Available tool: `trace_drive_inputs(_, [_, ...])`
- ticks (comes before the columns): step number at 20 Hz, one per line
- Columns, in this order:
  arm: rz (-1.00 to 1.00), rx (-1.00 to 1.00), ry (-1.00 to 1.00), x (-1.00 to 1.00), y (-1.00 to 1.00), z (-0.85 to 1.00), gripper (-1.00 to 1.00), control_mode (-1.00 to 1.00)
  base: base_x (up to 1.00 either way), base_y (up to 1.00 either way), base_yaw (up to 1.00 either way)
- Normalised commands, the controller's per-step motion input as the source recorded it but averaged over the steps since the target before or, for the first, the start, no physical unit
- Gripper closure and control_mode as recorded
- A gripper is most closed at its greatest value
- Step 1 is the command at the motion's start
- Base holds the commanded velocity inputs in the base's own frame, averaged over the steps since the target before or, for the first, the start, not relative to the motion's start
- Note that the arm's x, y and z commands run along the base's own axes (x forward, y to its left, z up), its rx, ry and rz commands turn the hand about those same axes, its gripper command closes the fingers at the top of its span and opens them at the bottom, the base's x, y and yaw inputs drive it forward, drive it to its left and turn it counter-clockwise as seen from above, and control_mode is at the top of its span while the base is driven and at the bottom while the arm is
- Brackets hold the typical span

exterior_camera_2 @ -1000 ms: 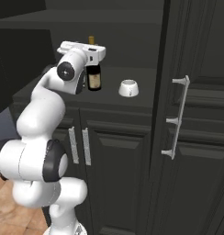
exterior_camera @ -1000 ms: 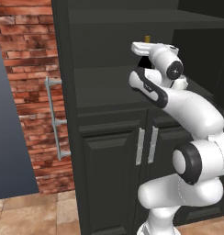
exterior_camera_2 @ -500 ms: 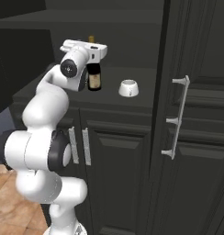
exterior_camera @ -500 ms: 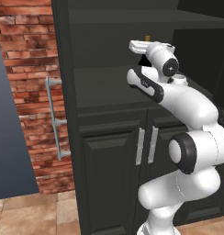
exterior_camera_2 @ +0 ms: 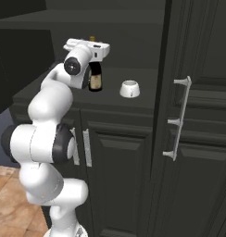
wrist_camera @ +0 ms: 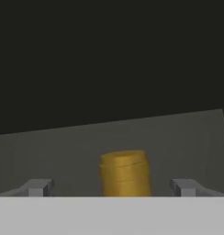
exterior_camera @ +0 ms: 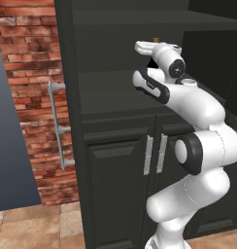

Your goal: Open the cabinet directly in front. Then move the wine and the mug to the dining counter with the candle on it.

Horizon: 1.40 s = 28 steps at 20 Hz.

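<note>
The black cabinet [exterior_camera: 110, 92] stands open, its doors swung out to both sides. On its shelf the dark wine [exterior_camera_2: 95, 81] stands upright with a pale label and a gold cap [wrist_camera: 125, 172]. The white mug [exterior_camera_2: 129, 89] sits a little to the right of it. My gripper [wrist_camera: 111, 187] is open at the bottle's neck, and in the hand view the gold cap sits between the two fingertips [wrist_camera: 38, 187] without touching them. My white hand [exterior_camera_2: 89, 48] covers the neck in the right base view. The dining counter and the candle are out of view.
The open left door's silver handle [exterior_camera: 57, 125] juts out before a brick wall [exterior_camera: 28, 68]. The open right door and its handle [exterior_camera_2: 178, 118] stand close to the mug's right. Below the shelf are closed lower doors with short silver handles [exterior_camera_2: 82, 147].
The hand has moved a little closer to the bottle's neck with its jaws open. The arm's elbow has shifted slightly up and inward. The wine and mug have not moved.
</note>
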Motion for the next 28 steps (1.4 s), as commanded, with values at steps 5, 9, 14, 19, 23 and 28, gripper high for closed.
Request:
trace_drive_inputs(5, [0.01,0.0,0.0,0.21,-0.09,0.0,-1.0,-1.0,0.0,0.0,0.0])
trace_drive_inputs(9, [0.02,0.0,0.0,0.17,-0.11,-0.02,-1.0,-1.0,0.0,0.0,0.0])
trace_drive_inputs(14, [0.03,0.0,0.0,0.1,-0.11,-0.04,1.0,-1.0,0.0,0.0,0.0])
trace_drive_inputs(19, [0.01,0.0,0.0,0.0,-0.01,0.0,1.0,-1.0,0.0,0.0,0.0])
trace_drive_inputs(23, [0.0,0.0,0.0,0.0,0.0,0.0,1.0,-1.0,0.0,0.0,0.0])
trace_drive_inputs(28, [0.0,0.0,0.01,-0.02,0.0,0.0,1.0,-1.0,0.0,0.0,0.0])
